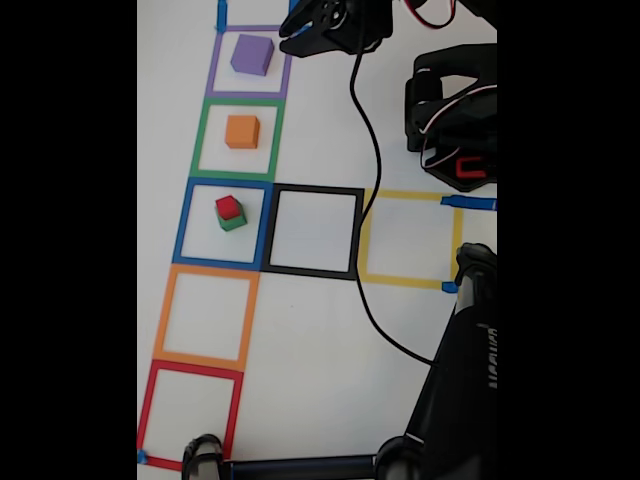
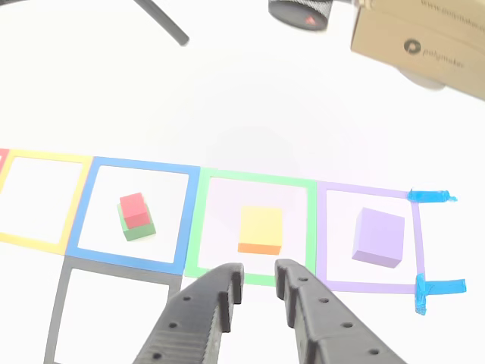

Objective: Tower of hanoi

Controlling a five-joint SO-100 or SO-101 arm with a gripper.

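Sitting in taped squares: purple cube point(image 2: 378, 236) in purple outline point(image 2: 321, 235), orange cube point(image 2: 260, 230) in green outline point(image 2: 192, 227), red cube point(image 2: 134, 209) atop green cube point(image 2: 139, 230) in blue outline point(image 2: 82, 212). Hovering near the green outline's edge: gripper point(image 2: 258, 282), fingers slightly spread, pinching nothing. Lying bare: black outline point(image 1: 313, 232).

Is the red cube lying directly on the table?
No, the red cube sits on top of the green cube inside the blue square.

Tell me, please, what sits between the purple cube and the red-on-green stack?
The orange cube, alone in its green tape square, sits between the purple cube and the red cube atop the green cube, seen in both views.
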